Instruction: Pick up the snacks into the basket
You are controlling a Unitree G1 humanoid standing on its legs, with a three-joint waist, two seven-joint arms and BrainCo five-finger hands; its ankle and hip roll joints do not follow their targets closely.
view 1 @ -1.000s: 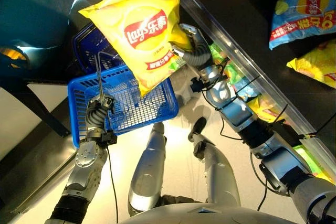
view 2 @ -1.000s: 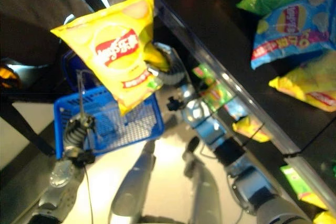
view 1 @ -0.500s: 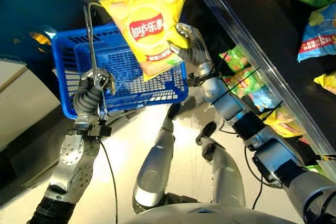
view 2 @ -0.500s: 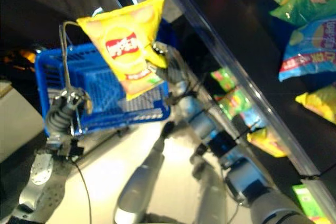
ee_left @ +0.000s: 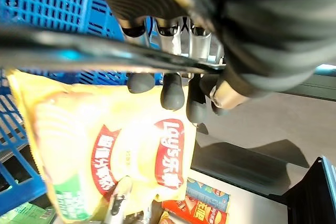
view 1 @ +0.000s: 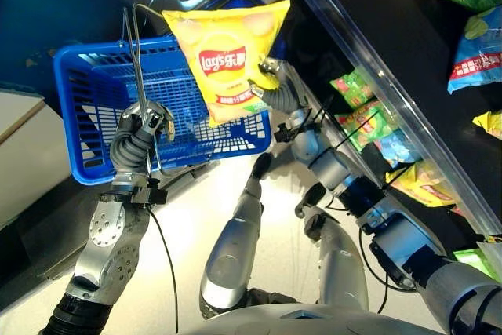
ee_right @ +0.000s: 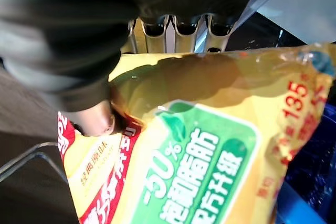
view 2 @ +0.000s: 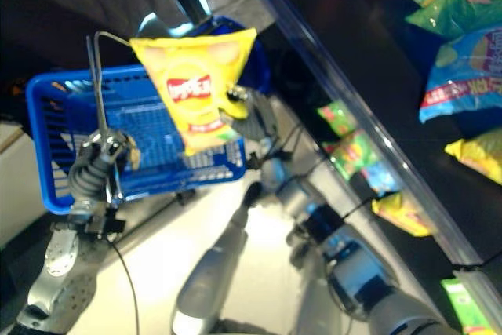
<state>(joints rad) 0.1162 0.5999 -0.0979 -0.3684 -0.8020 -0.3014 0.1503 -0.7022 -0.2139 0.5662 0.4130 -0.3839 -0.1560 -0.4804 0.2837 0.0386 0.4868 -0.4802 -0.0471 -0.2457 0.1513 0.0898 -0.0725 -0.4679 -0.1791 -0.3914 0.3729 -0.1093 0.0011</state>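
Note:
A yellow crisp bag (view 1: pixel 227 60) hangs over the blue plastic basket (view 1: pixel 86 115), held at its lower corner by my right hand (view 1: pixel 276 92), whose fingers and thumb pinch it. In the right wrist view the bag (ee_right: pixel 220 145) sits under the thumb. My left hand (view 1: pixel 140 137) is curled round the basket's metal handle (view 1: pixel 135 52) and holds the basket up. The left wrist view shows the left hand's fingers (ee_left: pixel 173 90) wrapped over the handle bar (ee_left: pixel 94 56), with the bag (ee_left: pixel 105 156) past them.
A dark shelf (view 1: pixel 392 29) with a clear front rail runs along the right. On it lie green, blue and yellow snack bags (view 1: pixel 478 52). More snack packs (view 1: pixel 361 107) sit on a lower shelf beside my right arm.
The right hand has carried the crisp bag lower and closer over the basket. The basket has shifted slightly left in the left hand.

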